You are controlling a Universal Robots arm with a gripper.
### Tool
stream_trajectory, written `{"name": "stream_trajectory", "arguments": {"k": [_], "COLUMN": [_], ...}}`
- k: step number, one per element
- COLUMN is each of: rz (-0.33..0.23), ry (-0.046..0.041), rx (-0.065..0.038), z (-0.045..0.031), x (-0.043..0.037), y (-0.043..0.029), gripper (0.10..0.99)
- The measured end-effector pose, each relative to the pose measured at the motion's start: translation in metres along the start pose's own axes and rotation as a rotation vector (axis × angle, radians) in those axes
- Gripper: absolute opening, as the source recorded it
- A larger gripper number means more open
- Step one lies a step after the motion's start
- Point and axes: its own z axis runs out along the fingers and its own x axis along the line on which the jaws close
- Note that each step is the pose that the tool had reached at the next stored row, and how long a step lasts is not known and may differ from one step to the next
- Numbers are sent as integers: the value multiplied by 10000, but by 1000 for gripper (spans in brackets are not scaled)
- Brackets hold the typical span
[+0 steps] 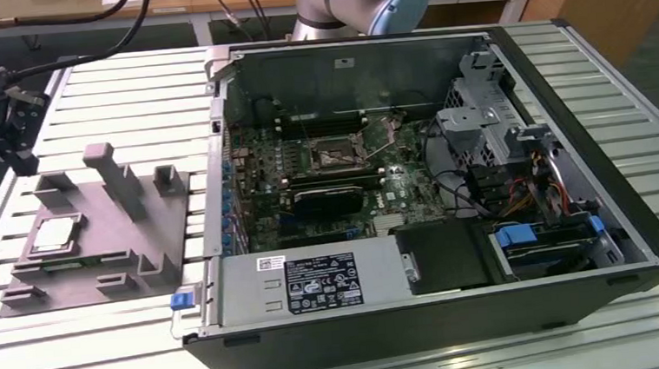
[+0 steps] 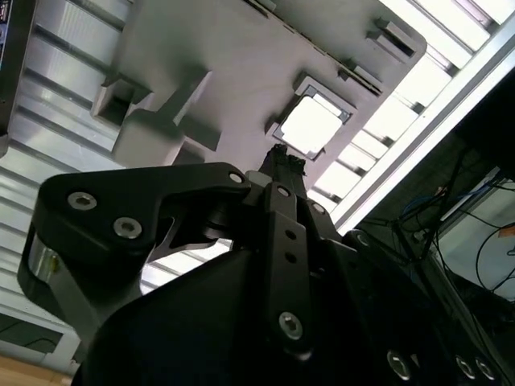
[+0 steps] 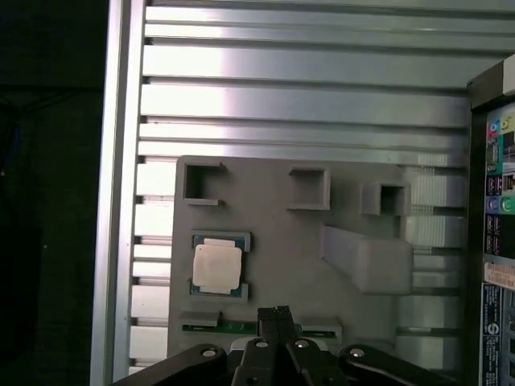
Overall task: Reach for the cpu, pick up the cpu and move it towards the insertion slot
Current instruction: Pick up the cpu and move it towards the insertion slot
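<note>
First wrist view: tool (image 3: 274,312) closed, empty, near the cpu (image 3: 217,268), not touching.

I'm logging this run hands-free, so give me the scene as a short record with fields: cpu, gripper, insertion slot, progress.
cpu: lies flat in a square seat on the grey fixture, at the exterior view's left of the computer case
gripper: shut, empty, tips beside the cpu and apart from it
insertion slot: on the board inside the open computer case, without the cpu
progress: cpu not yet picked up
</note>
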Motion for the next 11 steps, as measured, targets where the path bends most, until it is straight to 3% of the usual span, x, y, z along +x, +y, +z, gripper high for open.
{"name": "stream_trajectory", "arguments": {"k": [11], "rz": [0], "ry": [1], "rx": [1], "z": [199], "x": [90], "y": [-43], "gripper": [106]}}
